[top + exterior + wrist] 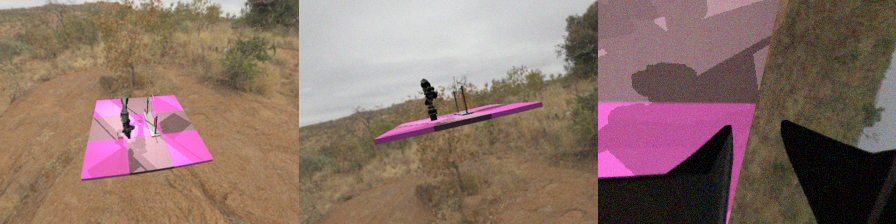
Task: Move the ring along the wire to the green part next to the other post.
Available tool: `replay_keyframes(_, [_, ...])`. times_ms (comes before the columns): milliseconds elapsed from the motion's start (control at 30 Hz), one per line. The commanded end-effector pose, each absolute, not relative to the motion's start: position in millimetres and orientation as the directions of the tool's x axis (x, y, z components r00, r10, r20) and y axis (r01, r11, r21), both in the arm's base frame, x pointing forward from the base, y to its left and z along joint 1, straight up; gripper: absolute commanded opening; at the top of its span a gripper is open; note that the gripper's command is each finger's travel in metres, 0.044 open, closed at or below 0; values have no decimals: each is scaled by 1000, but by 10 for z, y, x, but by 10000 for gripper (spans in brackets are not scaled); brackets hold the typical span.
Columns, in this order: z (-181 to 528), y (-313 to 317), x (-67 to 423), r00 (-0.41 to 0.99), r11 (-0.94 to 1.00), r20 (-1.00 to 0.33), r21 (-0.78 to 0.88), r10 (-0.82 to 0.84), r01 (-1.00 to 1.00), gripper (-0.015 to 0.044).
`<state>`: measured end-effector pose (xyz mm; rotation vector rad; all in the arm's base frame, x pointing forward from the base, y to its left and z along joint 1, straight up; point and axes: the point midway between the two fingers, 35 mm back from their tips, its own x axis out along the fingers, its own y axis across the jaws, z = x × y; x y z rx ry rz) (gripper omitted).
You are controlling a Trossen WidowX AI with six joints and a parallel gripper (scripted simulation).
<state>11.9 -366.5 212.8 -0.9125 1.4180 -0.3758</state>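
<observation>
- Pink-and-mauve platform [187, 150] carries the arm [124, 116] and, beside it, the wire stand's grey base [153, 132].
- Orange handle [154, 121] hangs by the nearer post [156, 124] of the stand; the ring is too small to make out.
- Farther post [147, 105] stands behind it.
- Gripper [757, 150] well apart from the handle, fingers partly closed, nothing between them.
- Open board lies between arm and stand; wrist view looks past the platform's edge.

On the platform [181, 153] the arm [124, 116] stood left of the wire stand [151, 128]; the handle [154, 121] hung at the near post [156, 125], before the far post [147, 106].
</observation>
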Motion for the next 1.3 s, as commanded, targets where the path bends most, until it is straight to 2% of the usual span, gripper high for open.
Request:
replay_keyframes(0, [1824, -3770, 473, 331, 618, -621, -775, -710, -129, 160])
replay_keyframes(167, [1505, -3725, 874, 519, 650, -540, -759, -663, 40, 160])
replay_keyframes(333, [1228, -3516, 1239, 685, 721, -449, -674, -574, 162, 160])
replay_keyframes(633, [876, -2780, 1727, 906, 894, -274, -402, -323, 197, 160])
replay_keyframes(967, [756, -1724, 1910, 994, 998, -110, -62, 6, -13, 160])
replay_keyframes(1267, [760, -1529, 1907, 994, 998, -85, -14, 66, -67, 160])
